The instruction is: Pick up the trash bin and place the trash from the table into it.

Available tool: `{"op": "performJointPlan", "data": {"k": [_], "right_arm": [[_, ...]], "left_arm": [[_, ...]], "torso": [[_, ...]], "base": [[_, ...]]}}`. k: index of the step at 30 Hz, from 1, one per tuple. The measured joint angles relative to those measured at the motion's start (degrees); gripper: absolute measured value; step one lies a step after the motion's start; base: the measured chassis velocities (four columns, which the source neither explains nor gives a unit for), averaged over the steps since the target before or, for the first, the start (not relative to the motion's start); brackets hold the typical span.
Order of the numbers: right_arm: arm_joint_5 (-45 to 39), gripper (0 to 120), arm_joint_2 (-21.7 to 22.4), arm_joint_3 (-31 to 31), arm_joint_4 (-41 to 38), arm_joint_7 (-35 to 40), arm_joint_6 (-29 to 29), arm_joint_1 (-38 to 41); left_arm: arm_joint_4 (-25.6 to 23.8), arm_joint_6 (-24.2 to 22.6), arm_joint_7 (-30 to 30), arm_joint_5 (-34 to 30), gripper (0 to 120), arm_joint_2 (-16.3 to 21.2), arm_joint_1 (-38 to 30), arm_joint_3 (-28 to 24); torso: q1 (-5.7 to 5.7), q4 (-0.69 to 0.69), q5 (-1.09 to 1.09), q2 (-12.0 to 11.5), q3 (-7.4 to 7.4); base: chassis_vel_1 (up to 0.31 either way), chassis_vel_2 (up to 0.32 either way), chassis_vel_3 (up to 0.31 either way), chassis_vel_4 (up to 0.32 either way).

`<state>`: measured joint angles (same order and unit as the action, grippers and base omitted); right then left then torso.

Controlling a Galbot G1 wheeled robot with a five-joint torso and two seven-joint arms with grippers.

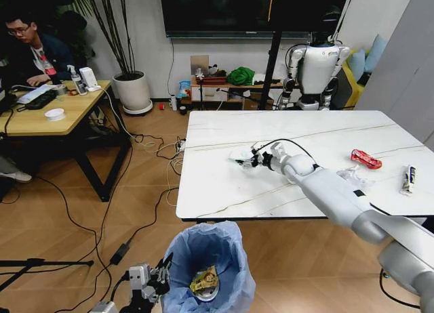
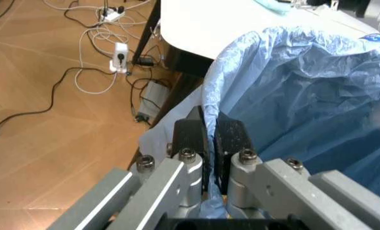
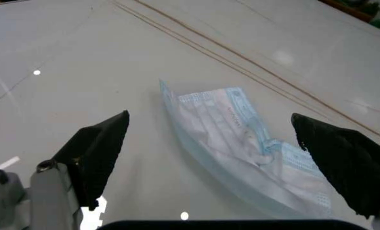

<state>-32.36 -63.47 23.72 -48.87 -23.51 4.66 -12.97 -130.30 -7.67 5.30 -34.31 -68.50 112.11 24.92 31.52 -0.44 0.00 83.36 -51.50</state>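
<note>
A marble-look bench (image 1: pixel 224 184) over wooden flooring: the right end effector (image 3: pixel 216 158) is spread wide around a crumpled blue-white face mask near the left edge, ungripped. The left end effector (image 2: pixel 209 139) is pinched on the trash bin (image 1: pixel 210 259) liner below the front edge; thin film may slide away, and the liner may slip.

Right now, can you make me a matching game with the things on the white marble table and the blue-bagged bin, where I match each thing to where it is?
Things:
1. red wrapper
2. pale blue-and-white face mask
3. yellow snack packet
4. left gripper

Places:
A. inside the trash bin
B. between the right gripper's open fingers
C. clamped on the bin's bag rim
D. on the table, right side

Pairs: 1-D, 2-B, 3-A, 4-C
</note>
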Motion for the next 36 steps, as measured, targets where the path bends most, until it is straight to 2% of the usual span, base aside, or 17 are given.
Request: {"op": "performJointPlan", "data": {"k": [4, 5, 7, 9, 12, 15, 17, 20, 21, 23, 25, 27, 36], "right_arm": [[0.58, 87, -0.69, 0.21, 1.61, -0.54, -0.31, 0.06], [0.69, 80, -0.92, 0.25, 2.3, -0.92, -0.34, 0.09], [0.73, 78, -0.92, 0.3, 2.42, -1.0, -0.35, 0.09], [0.88, 67, -0.78, 0.44, 2.74, -1.18, -0.42, 0.08], [0.9, 60, -0.65, 0.45, 2.86, -1.22, -0.43, -0.01], [0.9, 45, -0.26, 0.52, 2.91, -1.25, -0.43, -0.08], [0.9, 41, -0.11, 0.55, 2.92, -1.28, -0.43, -0.09], [0.9, 26, 0.0, 0.56, 3.12, -1.31, -0.44, -0.12], [0.9, 26, 0.0, 0.56, 3.12, -1.31, -0.44, -0.12], [0.9, 15, 0.29, 0.6, 3.13, -1.38, -0.46, -0.18], [0.9, 11, 0.57, 0.63, 3.1, -1.44, -0.48, -0.21], [0.9, 1, 1.13, 0.71, 2.95, -1.65, -0.48, -0.27], [-0.1, 0, 4.4, 1.06, -0.77, -2.1, -0.06, -0.93]], "left_arm": [[0.04, 0.07, 0.0, -0.25, 0, 0.03, -0.07, 0.12], [0.23, 0.08, 0.0, -0.46, 0, 0.09, -0.21, 0.12], [0.27, 0.08, 0.0, -0.49, 0, 0.11, -0.24, 0.12], [0.39, 0.08, 0.02, -0.78, 0, 0.26, -0.43, 0.08], [0.42, 0.08, 0.04, -0.94, 0, 0.31, -0.51, 0.07], [0.46, 0.08, 0.06, -1.16, 0, 0.43, -0.56, 0.14], [0.47, 0.09, 0.09, -1.35, 0, 0.47, -0.59, 0.26], [0.47, 0.09, 0.14, -1.72, 0, 0.64, -0.67, 0.55], [0.47, 0.09, 0.14, -1.72, 0, 0.64, -0.67, 0.55], [0.47, 0.09, 0.16, -1.82, 0, 0.76, -0.71, 0.7], [0.46, 0.09, 0.17, -1.9, 0, 0.79, -0.73, 0.73], [0.46, 0.09, 0.18, -1.94, 0, 0.79, -0.77, 0.72], [0.47, 0.09, 0.25, -1.98, 0, 1.48, -1.01, 0.13]], "torso": [[0.0, -0.02, 0.0, 0.0, 0.0], [0.0, -0.02, 0.0, 0.0, 0.0], [0.0, -0.01, 0.0, 0.0, 0.0], [0.0, -0.02, 0.0, 0.0, 0.0], [0.0, -0.02, 0.0, 0.0, 0.0], [0.0, -0.02, 0.0, 0.0, 0.0], [0.0, -0.02, 0.0, 0.0, 0.0], [0.0, -0.01, 0.0, 0.0, 0.0], [0.0, -0.01, 0.0, 0.0, 0.0], [0.0, -0.01, 0.01, 0.0, 0.0], [0.0, -0.01, 0.01, 0.0, 0.0], [0.0, -0.02, 0.0, 0.0, 0.0], [0.0, -0.02, 0.01, 0.0, 0.0]], "base": [[0.0, 0.0, 0.0, 0.0], [0.0, 0.0, 0.0, 0.0], [0.0, 0.0, 0.0, 0.0], [0.0, 0.0, 0.0, 0.0], [0.0, 0.0, 0.0, 0.0], [0.0, 0.0, 0.0, 0.0], [0.0, 0.0, 0.0, 0.0], [0.0, 0.0, 0.0, 0.0], [0.0, 0.0, 0.0, 0.0], [0.0, 0.0, 0.0, 0.0], [0.0, 0.0, 0.0, 0.0], [0.0, 0.0, 0.0, 0.0], [0.0, 0.0, 0.0, 0.0]]}}
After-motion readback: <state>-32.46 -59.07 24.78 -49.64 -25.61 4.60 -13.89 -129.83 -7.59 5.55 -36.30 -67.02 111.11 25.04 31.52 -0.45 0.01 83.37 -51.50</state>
